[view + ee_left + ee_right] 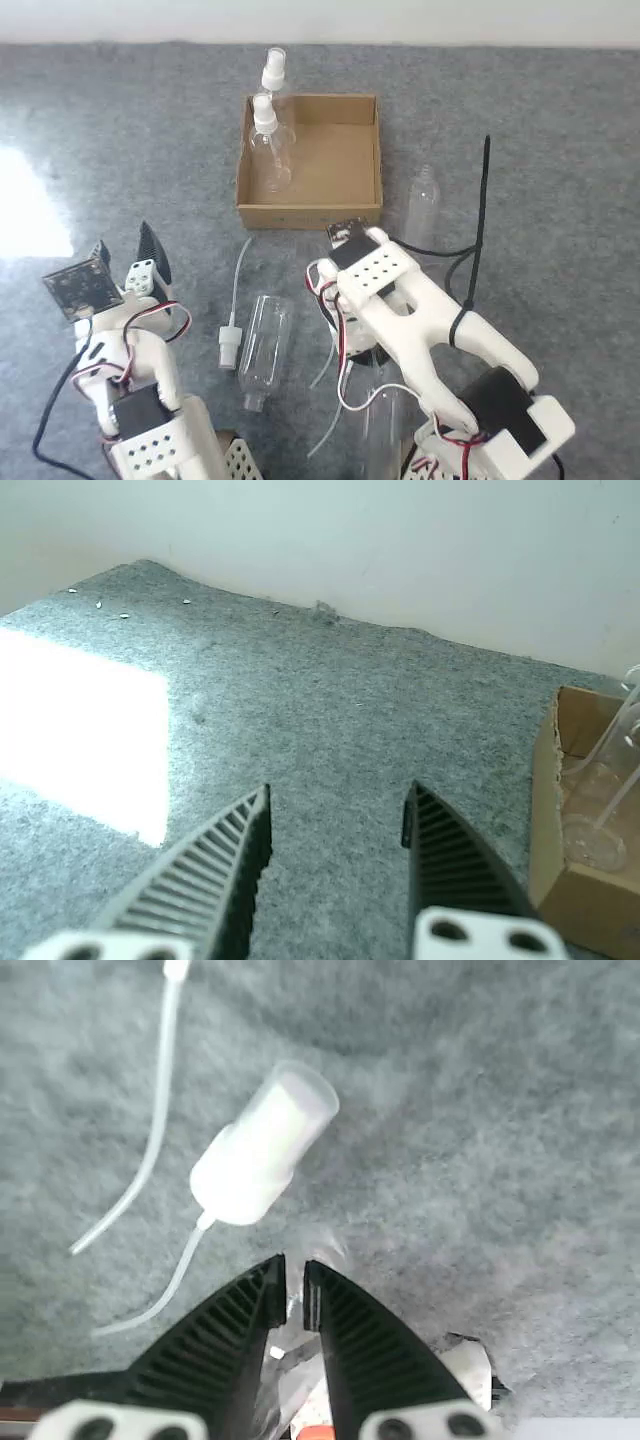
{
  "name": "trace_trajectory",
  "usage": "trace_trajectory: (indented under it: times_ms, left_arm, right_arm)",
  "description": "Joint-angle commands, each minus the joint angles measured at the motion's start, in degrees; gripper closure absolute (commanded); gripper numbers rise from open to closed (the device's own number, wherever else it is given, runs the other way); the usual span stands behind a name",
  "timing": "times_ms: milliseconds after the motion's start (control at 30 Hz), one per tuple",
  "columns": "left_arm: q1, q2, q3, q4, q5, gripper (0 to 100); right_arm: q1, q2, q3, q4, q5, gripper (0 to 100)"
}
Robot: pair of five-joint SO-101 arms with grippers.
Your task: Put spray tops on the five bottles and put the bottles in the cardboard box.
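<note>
Closely ahead of our right end effector, whose jaws are drawn nearly together with only a slit between them, a spray top lies on its side on the grey surface, its thin tube trailing away. Something clear glints between the jaws, but we cannot tell what it is. To take this top well, we judge the jaws must first open, then close across the white collar rather than the tube, which would bend. A loose tube lies just beside it and could be dragged along. Our left end effector hangs partly open over bare surface, holding nothing. Farther out, a lying bottle rests uncapped with a second spray top touching its side — a ready pair. The cardboard box holds one capped bottle; another capped bottle stands at its back left corner, inside or just behind we cannot say. An open bottle lies on its side just beside the box's right wall — our right arm could knock it.
</note>
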State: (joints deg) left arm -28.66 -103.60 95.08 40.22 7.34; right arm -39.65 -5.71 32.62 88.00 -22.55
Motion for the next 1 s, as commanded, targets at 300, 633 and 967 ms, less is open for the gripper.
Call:
trace_trajectory:
  times_ms: [300, 633, 967]
  left_arm:
    - [0.18, -0.88, -1.54, -1.58, 0.26, 80]
    - [0.18, -0.88, -1.54, -1.58, 0.26, 80]
    - [0.18, -0.88, -1.54, -1.58, 0.26, 80]
  right_arm:
    - [-0.75, -1.01, -9.93, 11.3, 2.11, 83.5]
    - [-5.32, -1.01, -6.51, 13.49, 2.02, 81.1]
    - [-5.67, -0.31, 3.78, 2.51, 2.46, 81.1]
